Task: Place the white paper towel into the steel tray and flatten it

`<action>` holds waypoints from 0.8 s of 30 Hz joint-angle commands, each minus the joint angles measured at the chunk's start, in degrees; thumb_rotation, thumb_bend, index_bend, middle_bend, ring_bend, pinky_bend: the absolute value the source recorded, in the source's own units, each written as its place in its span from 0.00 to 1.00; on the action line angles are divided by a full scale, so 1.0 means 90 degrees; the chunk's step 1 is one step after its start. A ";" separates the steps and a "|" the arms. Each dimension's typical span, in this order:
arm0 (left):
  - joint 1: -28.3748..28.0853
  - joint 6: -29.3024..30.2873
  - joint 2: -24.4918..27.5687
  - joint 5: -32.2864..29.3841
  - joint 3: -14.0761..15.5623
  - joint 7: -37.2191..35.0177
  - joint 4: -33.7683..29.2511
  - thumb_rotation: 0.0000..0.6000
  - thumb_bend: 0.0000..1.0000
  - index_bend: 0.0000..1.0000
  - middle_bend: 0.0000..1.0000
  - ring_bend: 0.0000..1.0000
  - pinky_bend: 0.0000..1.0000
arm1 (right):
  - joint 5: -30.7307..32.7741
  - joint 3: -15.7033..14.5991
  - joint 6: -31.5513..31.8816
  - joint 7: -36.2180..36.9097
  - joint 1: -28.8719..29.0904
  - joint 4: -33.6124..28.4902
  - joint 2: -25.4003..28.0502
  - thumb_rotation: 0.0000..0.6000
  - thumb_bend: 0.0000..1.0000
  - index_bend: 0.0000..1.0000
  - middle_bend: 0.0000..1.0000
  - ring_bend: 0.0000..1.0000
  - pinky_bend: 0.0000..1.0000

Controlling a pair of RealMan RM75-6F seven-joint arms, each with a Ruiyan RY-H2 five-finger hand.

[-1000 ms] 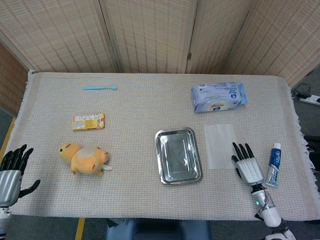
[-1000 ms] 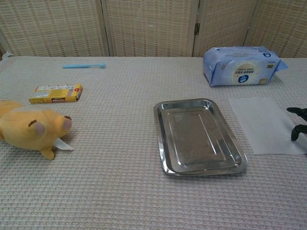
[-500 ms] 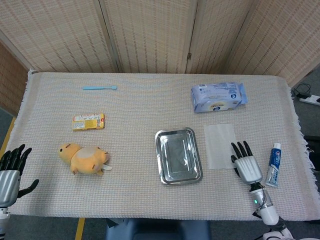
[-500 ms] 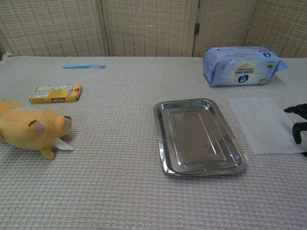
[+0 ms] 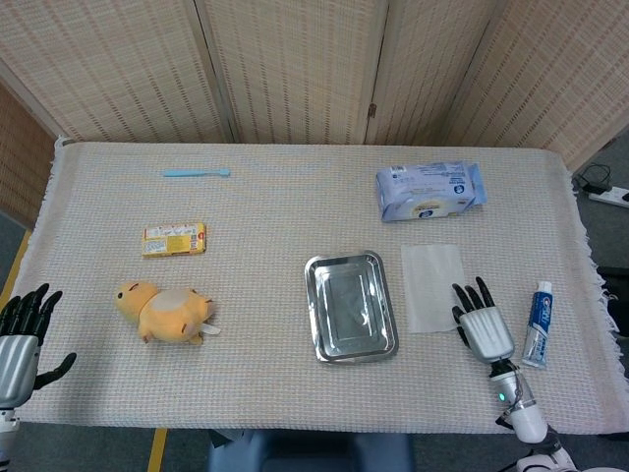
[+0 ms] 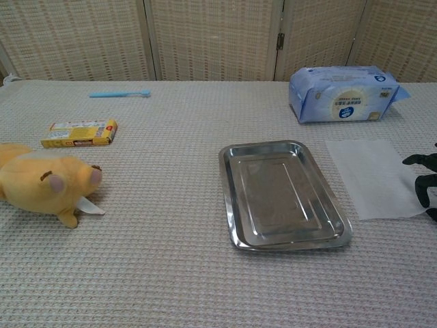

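Note:
The white paper towel [image 5: 431,285] [image 6: 372,177] lies flat on the table cloth, just right of the steel tray [image 5: 349,306] [image 6: 282,194], which has nothing in it. My right hand [image 5: 483,325] [image 6: 423,184] is palm down at the towel's near right corner, fingertips pinching its edge. My left hand [image 5: 22,337] is at the table's near left edge, fingers apart, far from the tray; the chest view does not show it.
A toothpaste tube [image 5: 537,323] lies right of my right hand. A blue wet-wipes pack [image 5: 429,191] [image 6: 343,93] sits behind the towel. On the left are a yellow plush toy [image 5: 165,312] [image 6: 44,181], a yellow box [image 5: 174,239] [image 6: 79,133] and a blue toothbrush [image 5: 197,172] [image 6: 119,93].
My right hand has crept slightly left and forward, toward the towel's near right corner. The towel, the tray and my left hand have barely shifted.

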 commanded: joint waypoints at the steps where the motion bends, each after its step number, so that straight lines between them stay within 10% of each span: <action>1: -0.0002 -0.0002 -0.0005 0.0006 0.0003 0.0007 0.0003 1.00 0.32 0.02 0.02 0.00 0.00 | -0.0011 0.0006 0.0070 0.0042 -0.0002 0.0019 -0.0007 1.00 0.53 0.61 0.19 0.18 0.00; 24: -0.0011 -0.0020 -0.0025 0.0047 0.0025 0.0087 -0.0024 1.00 0.32 0.01 0.02 0.00 0.00 | 0.0003 0.0874 0.1630 -0.0100 0.0381 -0.1579 0.0646 1.00 0.53 0.63 0.23 0.21 0.00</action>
